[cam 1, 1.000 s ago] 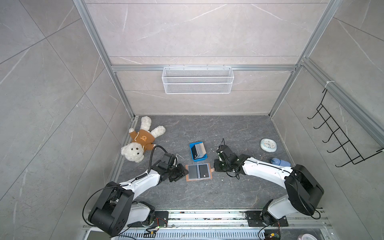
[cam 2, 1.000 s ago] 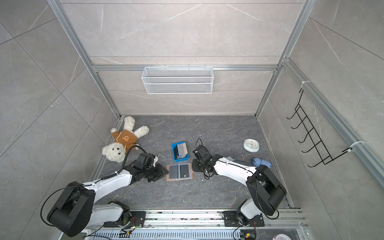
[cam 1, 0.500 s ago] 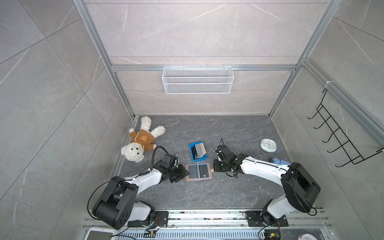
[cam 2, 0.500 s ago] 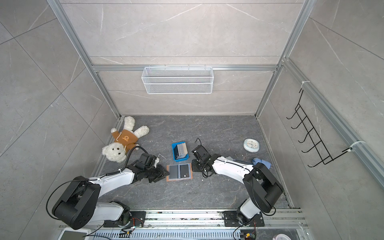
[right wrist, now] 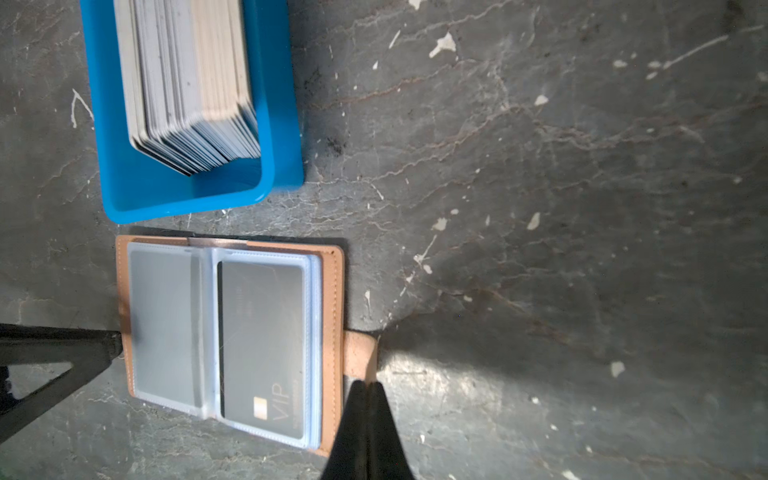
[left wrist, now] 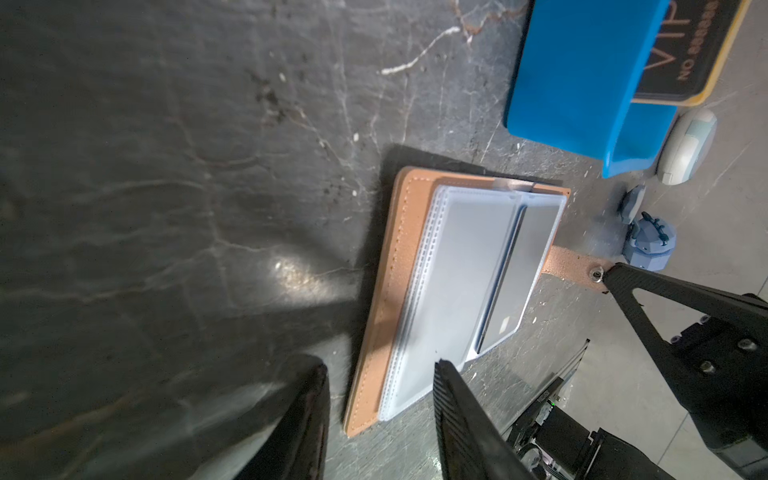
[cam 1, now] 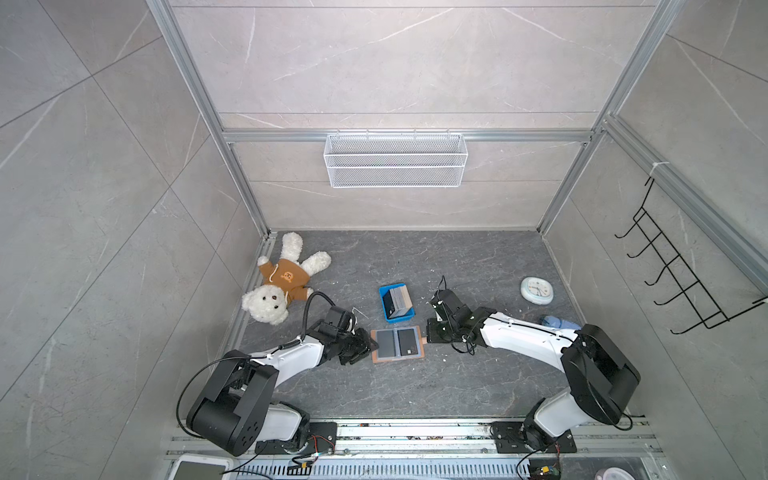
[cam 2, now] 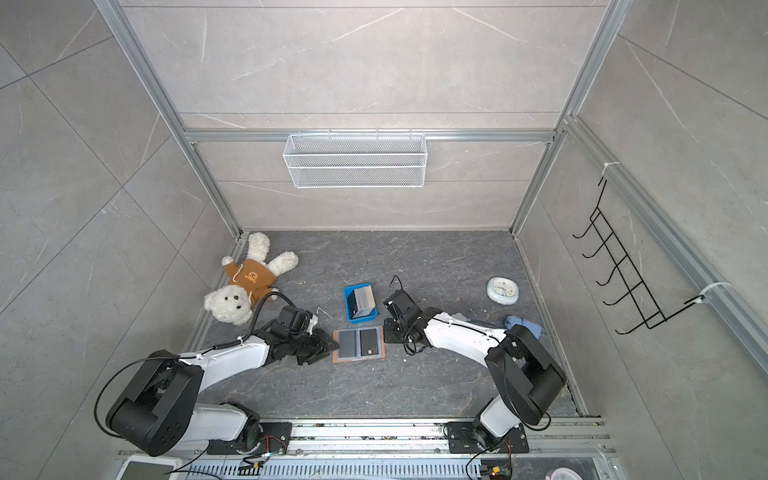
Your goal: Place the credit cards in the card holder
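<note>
Counted: one card holder [right wrist: 332, 291], open flat mid-floor toward the front edge, with one black VIP card [right wrist: 262, 340] in its strap-side sleeve; one stack of credit cards [right wrist: 187, 83] on edge in one blue tray [right wrist: 124, 187] just behind.
Left gripper [left wrist: 380, 365]: spread, at the holder's left edge.
Right gripper [right wrist: 365, 388]: pressed together, tips on the strap [right wrist: 359, 349].
Elsewhere: one teddy bear [cam 1: 282, 286], one clock [cam 1: 537, 290].
</note>
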Controlling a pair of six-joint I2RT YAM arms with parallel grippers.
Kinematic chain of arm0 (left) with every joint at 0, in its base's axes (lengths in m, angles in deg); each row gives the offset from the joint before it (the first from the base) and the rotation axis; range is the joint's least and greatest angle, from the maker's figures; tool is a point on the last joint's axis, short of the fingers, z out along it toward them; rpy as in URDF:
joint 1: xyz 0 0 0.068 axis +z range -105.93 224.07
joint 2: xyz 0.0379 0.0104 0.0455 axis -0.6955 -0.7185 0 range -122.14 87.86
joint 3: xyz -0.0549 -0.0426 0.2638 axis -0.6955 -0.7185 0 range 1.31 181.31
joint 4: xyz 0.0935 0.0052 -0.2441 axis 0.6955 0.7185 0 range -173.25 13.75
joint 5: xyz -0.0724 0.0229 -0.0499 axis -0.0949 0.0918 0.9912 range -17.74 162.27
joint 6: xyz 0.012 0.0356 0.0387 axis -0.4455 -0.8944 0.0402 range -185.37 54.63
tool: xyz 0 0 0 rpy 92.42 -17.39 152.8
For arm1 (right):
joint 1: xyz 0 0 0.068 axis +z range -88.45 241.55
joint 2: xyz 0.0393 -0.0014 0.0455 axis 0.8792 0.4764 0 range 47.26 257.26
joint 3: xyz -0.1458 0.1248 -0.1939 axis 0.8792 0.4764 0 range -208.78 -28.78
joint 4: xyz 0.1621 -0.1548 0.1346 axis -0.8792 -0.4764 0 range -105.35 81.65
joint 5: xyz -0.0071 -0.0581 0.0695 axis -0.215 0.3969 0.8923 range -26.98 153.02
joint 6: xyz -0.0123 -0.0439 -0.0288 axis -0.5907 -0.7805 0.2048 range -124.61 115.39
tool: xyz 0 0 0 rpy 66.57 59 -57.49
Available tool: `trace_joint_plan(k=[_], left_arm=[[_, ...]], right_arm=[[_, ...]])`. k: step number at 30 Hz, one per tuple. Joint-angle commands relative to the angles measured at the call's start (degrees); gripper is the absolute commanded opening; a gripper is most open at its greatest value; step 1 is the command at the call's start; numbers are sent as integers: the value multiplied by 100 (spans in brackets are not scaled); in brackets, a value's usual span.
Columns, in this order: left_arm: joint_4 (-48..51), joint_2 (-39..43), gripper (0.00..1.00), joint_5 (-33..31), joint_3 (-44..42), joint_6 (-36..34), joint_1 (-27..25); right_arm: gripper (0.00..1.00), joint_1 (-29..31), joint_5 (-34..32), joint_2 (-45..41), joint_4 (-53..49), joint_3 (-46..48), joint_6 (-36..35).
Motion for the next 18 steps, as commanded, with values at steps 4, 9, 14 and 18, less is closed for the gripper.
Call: trace_joint_plan(k=[4, 9, 14, 18], left_arm=[[-200, -238, 44, 230, 216, -269, 27], [-437, -496, 44, 433, 345, -406, 27], [-488, -623, 41, 473, 421, -561, -123], [-547, -647, 40, 385, 395, -555, -412]], right_arm=[[2, -2, -126, -174, -169, 30, -1], [1, -2, -131, -437, -175, 233, 104], [1, 10, -91, -756, -175, 534, 267], [1, 8, -73, -1075, -242, 844, 359]])
